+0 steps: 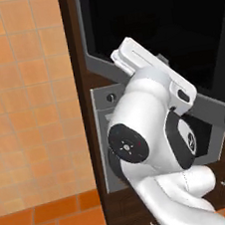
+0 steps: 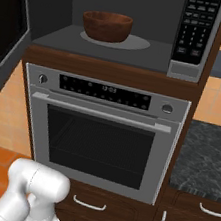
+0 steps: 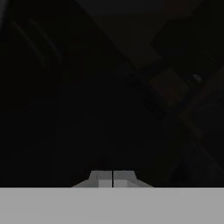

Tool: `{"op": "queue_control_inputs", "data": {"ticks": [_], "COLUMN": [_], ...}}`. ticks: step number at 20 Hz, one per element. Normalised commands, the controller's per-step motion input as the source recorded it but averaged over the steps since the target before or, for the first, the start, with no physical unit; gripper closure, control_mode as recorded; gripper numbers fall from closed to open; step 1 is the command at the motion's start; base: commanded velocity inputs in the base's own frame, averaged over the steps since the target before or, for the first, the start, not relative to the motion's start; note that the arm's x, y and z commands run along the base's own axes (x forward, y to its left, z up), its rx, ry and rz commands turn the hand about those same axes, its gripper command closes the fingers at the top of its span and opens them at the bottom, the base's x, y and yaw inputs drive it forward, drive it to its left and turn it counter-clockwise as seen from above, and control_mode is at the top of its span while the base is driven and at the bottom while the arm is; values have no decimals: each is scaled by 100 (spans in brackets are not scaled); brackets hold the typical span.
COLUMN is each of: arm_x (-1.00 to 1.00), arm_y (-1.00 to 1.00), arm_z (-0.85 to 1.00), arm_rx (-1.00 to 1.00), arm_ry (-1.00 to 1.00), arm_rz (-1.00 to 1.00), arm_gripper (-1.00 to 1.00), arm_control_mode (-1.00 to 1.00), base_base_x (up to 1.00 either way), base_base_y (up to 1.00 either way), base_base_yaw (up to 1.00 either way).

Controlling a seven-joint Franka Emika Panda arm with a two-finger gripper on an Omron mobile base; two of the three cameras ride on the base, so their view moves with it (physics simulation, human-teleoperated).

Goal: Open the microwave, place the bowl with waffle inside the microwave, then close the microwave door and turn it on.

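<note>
Microwave: built into dark wood above the silver oven; its cavity stands open in the right base view, grey walls and floor, keypad panel on its right side.
Bowl: brown, upright, sitting on the pale round turntable inside the microwave cavity, roughly centred. What it holds cannot be told from this angle.
Microwave door: swung open to the left, seen as a black glass panel with a grey metal edge at the left border of the right base view; in the left base view it is the wide black panel with a grey strip along its bottom, just past the arm.
Arm: in the left base view the white arm rises from the lower right, with the hand reaching up against the lower part of the black door panel; whether it touches cannot be told.
Gripper: the hand view shows the two tips pressed together at the bottom, jaws fully closed with nothing between them, facing a very dark surface.
Oven: silver, below the microwave, door closed, display strip and two knobs along its top.
Drawers: dark wood with curved metal handles under the oven.
Tabletop: dark speckled stone to the right of the oven.
Floor: orange tiles.
</note>
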Motion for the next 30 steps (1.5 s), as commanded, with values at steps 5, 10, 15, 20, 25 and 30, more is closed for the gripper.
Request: {"op": "queue_control_inputs", "data": {"ticks": [5,10,15,20,25,30], "arm_x": [95,96,100,95,99,100], "arm_y": [-61,-54,-57,-57,-45,-28], "arm_z": [77,28,-2,0,-3,-28], "arm_rx": [10,14,10,8,11,7], "arm_ry": [6,14,9,-5,0,1], "arm_rz": [9,4,17,40,38,19], "arm_gripper": [100,100,100,100,100,100], "arm_control_mode": [-100,-100,-100,-100,-100,-100], "base_base_x": [0,0,0,0,0,0], "base_base_y": [0,0,0,0,0,0], "base_base_yaw": [0,0,0,0,0,0]}}
